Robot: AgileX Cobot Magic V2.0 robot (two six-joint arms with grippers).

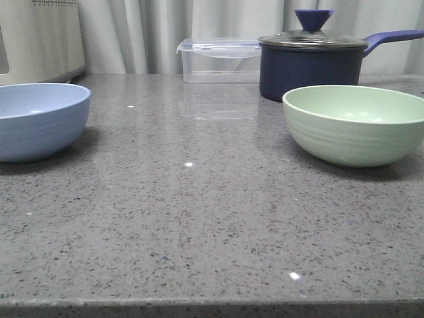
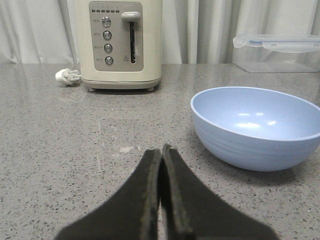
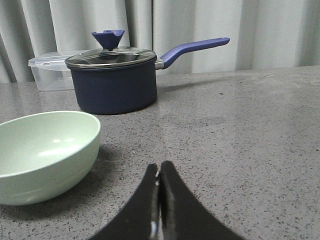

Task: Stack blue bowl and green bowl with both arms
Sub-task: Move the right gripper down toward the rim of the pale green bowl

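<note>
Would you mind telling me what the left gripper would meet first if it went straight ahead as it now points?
Probably bare countertop: the shut left gripper points between the toaster and the blue bowl, though depth is unclear.

Background objects on a grey speckled stone surface, backed by pale curtains.

A dark navy saucepan stands upright at the rear right, closed by a glass lid with a blue knob; its blue handle points right. Just beside it to the left stands a clear plastic container with its lid on. A cream toaster, with a column of four round buttons and a slide lever on its face, occupies the rear left; a white plug lies on the surface beside it.
</note>
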